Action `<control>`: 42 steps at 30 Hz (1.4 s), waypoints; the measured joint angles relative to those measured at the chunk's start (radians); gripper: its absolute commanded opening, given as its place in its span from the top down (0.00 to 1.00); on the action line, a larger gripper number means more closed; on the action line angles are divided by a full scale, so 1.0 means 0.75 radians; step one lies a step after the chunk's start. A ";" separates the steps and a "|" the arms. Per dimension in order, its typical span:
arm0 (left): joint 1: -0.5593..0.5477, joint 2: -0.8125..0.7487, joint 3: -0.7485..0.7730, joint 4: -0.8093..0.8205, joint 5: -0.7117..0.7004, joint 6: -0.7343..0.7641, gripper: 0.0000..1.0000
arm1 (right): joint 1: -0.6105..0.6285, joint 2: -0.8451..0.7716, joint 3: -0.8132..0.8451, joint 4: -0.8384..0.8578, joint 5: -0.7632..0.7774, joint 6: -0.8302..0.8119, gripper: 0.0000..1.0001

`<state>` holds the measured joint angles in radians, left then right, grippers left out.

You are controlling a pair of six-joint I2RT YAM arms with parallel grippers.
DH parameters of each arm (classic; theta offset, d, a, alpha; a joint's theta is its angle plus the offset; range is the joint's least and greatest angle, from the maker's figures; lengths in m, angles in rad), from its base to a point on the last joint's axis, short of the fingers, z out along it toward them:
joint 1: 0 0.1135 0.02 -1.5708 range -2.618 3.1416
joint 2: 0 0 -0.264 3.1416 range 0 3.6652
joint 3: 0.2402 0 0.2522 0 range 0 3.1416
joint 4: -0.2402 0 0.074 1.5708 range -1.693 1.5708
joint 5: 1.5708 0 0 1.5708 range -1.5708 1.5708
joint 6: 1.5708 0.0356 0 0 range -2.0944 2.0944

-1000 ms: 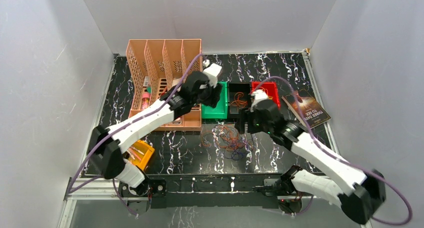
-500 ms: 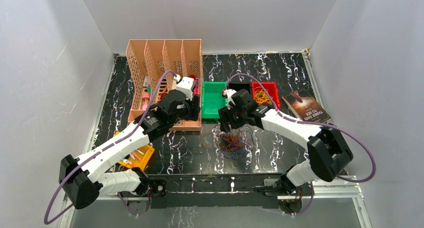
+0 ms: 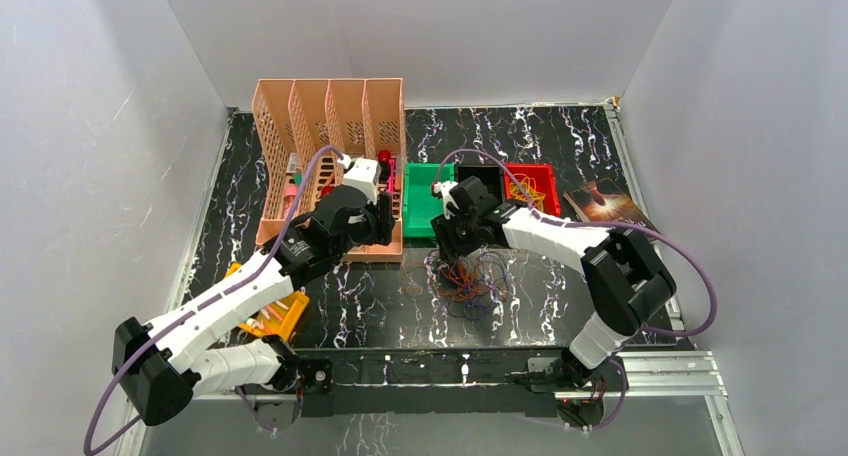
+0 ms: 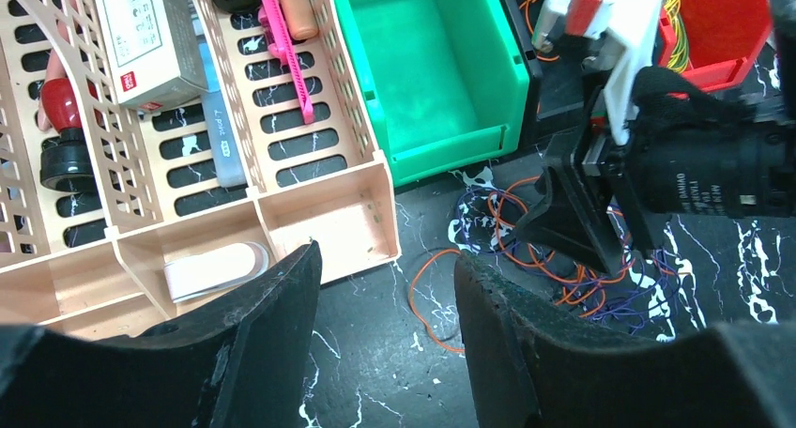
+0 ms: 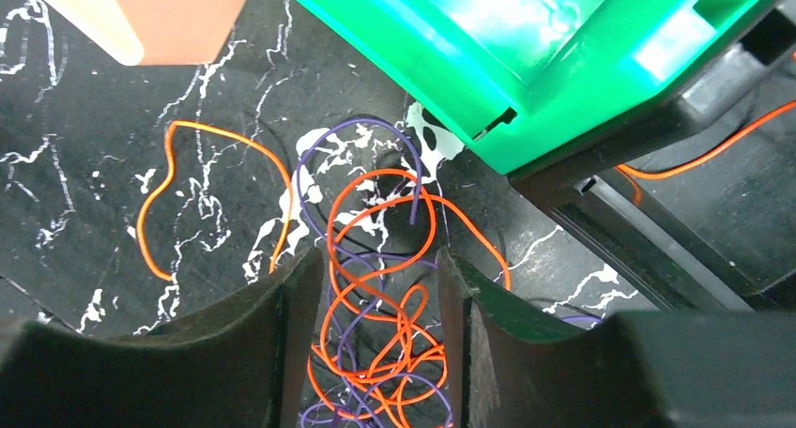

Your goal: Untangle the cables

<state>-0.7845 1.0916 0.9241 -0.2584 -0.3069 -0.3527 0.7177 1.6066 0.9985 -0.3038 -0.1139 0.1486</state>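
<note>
Since the right claw (image 5: 377, 256) hangs straight over the cables (image 3: 463, 281), jaws apart and straddling the orange and purple loops just in front of the green bin (image 5: 451, 81), it's nearer. Left claw (image 4: 385, 259) is open, empty, off to the side.

marbled table (image 3: 360, 311), tangled cables (image 3: 465, 284), peach rack (image 3: 325, 116), green bin (image 3: 418, 206), black bin (image 3: 486, 176), red bin (image 3: 530, 167), book (image 3: 605, 204)

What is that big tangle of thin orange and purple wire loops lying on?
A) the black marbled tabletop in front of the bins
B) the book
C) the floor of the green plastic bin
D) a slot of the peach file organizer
A: the tangle of thin orange and purple wire loops lies on the black marbled tabletop, just in front of the green plastic bin, which is empty.
</note>
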 measured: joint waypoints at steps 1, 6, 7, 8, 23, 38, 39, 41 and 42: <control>0.000 -0.003 0.000 -0.001 -0.001 -0.001 0.48 | 0.000 0.010 0.001 0.001 0.003 -0.001 0.48; 0.001 -0.002 0.001 -0.006 -0.011 -0.002 0.49 | 0.000 0.062 0.019 -0.015 0.016 -0.025 0.61; 0.001 0.000 0.001 -0.006 -0.010 -0.002 0.49 | 0.000 0.065 0.023 -0.015 0.018 -0.028 0.64; 0.001 0.002 0.001 -0.006 -0.010 -0.002 0.49 | 0.000 0.067 0.026 -0.016 0.018 -0.031 0.67; 0.001 0.079 0.001 0.000 -0.001 -0.003 0.51 | 0.000 -0.107 -0.021 0.013 0.048 -0.028 0.97; 0.003 0.047 -0.086 0.163 0.113 -0.020 0.41 | 0.000 -0.331 -0.005 -0.098 0.027 0.053 1.00; 0.003 0.044 -0.105 0.186 0.134 -0.027 0.41 | 0.000 -0.382 -0.016 -0.077 0.026 0.076 1.00; 0.003 0.044 -0.119 0.214 0.171 -0.038 0.40 | 0.000 -0.477 -0.035 -0.040 0.020 0.113 1.00; 0.003 0.044 -0.123 0.229 0.191 -0.042 0.39 | 0.000 -0.520 -0.045 -0.018 0.018 0.129 1.00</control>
<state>-0.7826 1.1248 0.8322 -0.0864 -0.1638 -0.3843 0.7177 1.2167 0.9646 -0.3176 -0.1005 0.2455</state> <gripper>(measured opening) 0.590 0.011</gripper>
